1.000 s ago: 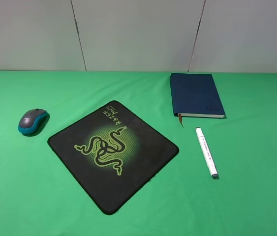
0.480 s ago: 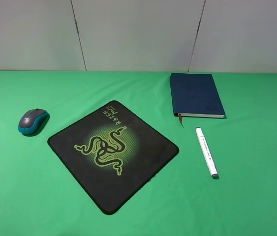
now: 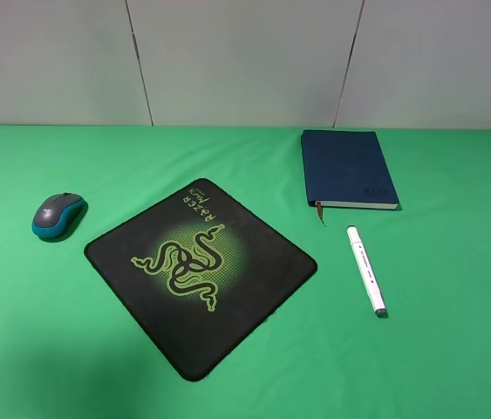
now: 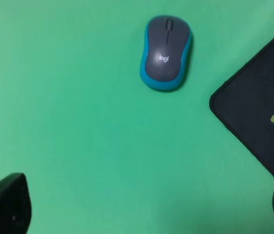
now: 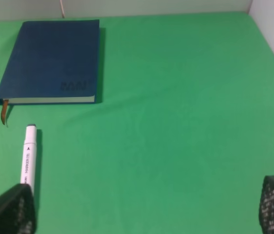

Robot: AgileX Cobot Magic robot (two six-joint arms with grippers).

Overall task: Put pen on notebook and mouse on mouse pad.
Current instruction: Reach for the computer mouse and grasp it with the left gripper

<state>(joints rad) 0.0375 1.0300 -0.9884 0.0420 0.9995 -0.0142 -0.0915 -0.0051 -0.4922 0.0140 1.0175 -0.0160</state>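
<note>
The mouse (image 3: 58, 214) (image 4: 166, 52), dark grey on top with teal sides, lies on the green cloth left of the black mouse pad (image 3: 200, 275) (image 4: 261, 112) with its green snake logo. At the back right lies the navy notebook (image 3: 346, 168) (image 5: 50, 61), closed, with its brown ribbon hanging out. The white pen (image 3: 365, 269) (image 5: 28, 156) lies on the cloth just in front of it. Neither arm shows in the high view. My left gripper (image 4: 144, 214) is open, well short of the mouse. My right gripper (image 5: 141, 214) is open, high above the table and well short of the pen.
Green cloth (image 3: 454, 349) covers the whole table. A white panelled wall (image 3: 245, 61) runs along the far edge, and a white side wall (image 5: 273, 24) stands at the right.
</note>
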